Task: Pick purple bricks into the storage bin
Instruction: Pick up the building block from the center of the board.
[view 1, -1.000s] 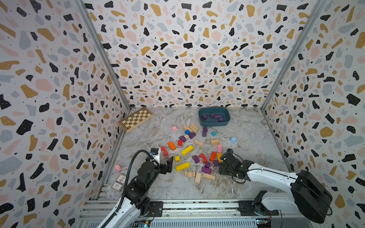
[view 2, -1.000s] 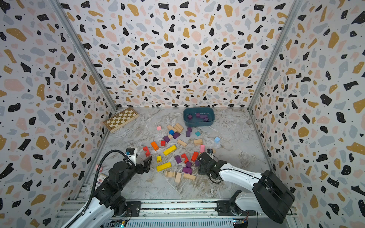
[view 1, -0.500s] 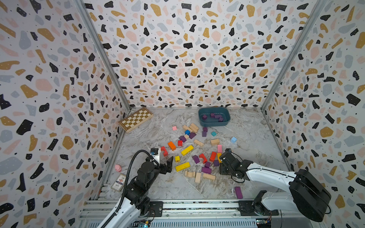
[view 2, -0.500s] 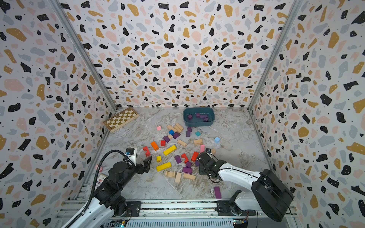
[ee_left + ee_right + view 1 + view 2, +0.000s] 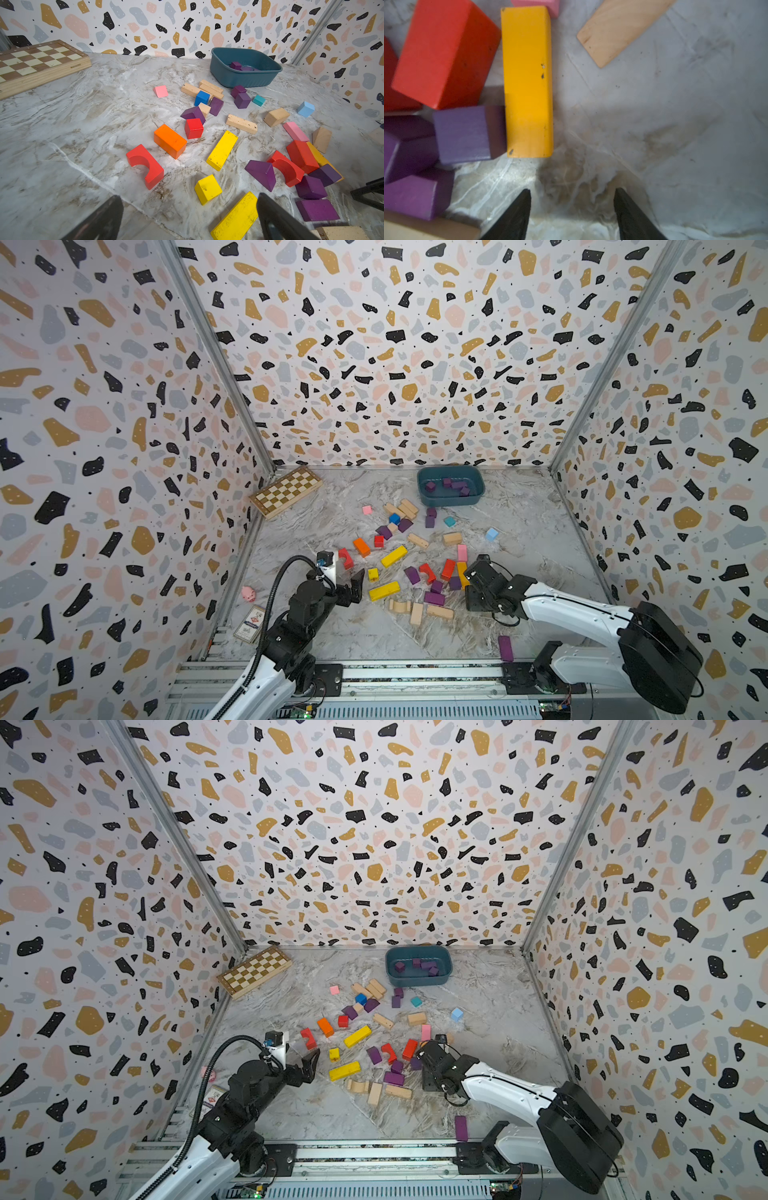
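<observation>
Near the front of the table, the right gripper hangs low over bare marble. Its two black fingers are parted with only tabletop between them, and they grip nothing and touch no block. Just beside it lies a cluster of purple bricks. In the right wrist view a purple cube sits flush against the long side of a yellow-orange bar, with more purple pieces packed against the cube's other side.

On the other side of the scattered blocks, the left gripper has its fingers spread as wide as they go, and it is empty. A yellow cube lies on the table just ahead of the tips. A yellow bar runs under one finger in the left wrist view, and whether they touch cannot be told.

At the back wall stands the bin, with a few purple pieces inside and a purple pair on the marble just in front of it. One purple bar lies alone by the front rail, well apart from the rest.
</observation>
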